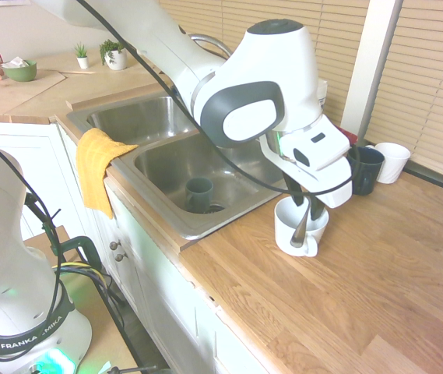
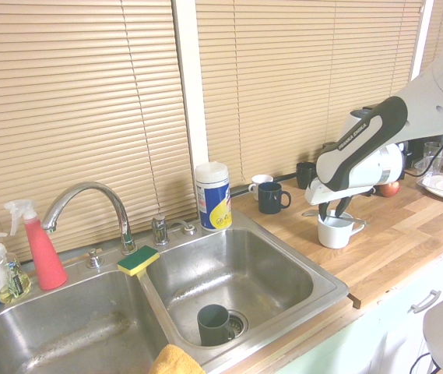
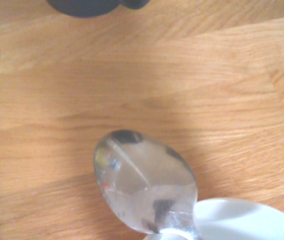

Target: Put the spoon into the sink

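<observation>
Spoon (image 3: 146, 192) bowl fills the wrist view, hanging over wood counter (image 3: 132, 90) w/ a white mug rim (image 3: 246, 220) just beside it. Count what you see: 1 spoon; 1 sink (image 2: 314, 269) w/ 2 basins; 1 grey-green mug (image 2: 215, 324) standing in the rt-hand basin of the second ext. view, by the drain; 1 white mug (image 1: 299, 226) under the tool; 2 dark mugs (image 1: 365, 169) and 1 more white mug (image 1: 393, 161) behind it by the blinds. Also 1 yellow cloth (image 1: 96, 167) draped over the sink's front edge, 1 yellow-green sponge (image 2: 138, 260) on the divider, 1 wipes canister (image 2: 212, 195), 1 red spray bottle (image 2: 38, 249), 1 soap bottle (image 2: 5, 273).

Arm pose: you have the arm reaching across the sink, wrist bent down, gripper (image 1: 305, 204) pointing downward right over the white mug on the counter. Its fingers are open on either side of the spoon; spoon rests across the mug's rim (first ext. view (image 1: 302, 227)). Spoon sits well apart from both basins.
</observation>
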### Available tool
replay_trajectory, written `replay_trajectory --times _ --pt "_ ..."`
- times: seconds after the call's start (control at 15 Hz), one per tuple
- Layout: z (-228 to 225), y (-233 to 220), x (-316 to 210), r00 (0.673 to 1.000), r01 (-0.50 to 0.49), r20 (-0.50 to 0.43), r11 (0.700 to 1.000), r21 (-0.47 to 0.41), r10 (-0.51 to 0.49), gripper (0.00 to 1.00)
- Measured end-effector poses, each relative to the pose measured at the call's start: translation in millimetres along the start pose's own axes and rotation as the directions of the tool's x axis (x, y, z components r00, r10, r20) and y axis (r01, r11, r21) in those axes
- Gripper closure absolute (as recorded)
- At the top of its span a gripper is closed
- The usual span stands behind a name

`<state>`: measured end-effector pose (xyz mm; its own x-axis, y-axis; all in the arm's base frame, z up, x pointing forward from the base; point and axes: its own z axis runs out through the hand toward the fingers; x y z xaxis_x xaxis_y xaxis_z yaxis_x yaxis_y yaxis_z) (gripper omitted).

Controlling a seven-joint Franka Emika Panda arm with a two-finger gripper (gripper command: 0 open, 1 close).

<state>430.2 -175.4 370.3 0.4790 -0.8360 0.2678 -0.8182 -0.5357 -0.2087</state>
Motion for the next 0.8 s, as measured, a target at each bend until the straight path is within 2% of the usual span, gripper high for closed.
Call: replay_trajectory --times 0.33,0.8 --pt "18 1 -1 1.000 0.002 0.011 1.000 -0.014 -0.001 1.00" --pt "12 -4 3 1.000 -0.002 -0.003 1.000 -0.003 0.002 1.00"
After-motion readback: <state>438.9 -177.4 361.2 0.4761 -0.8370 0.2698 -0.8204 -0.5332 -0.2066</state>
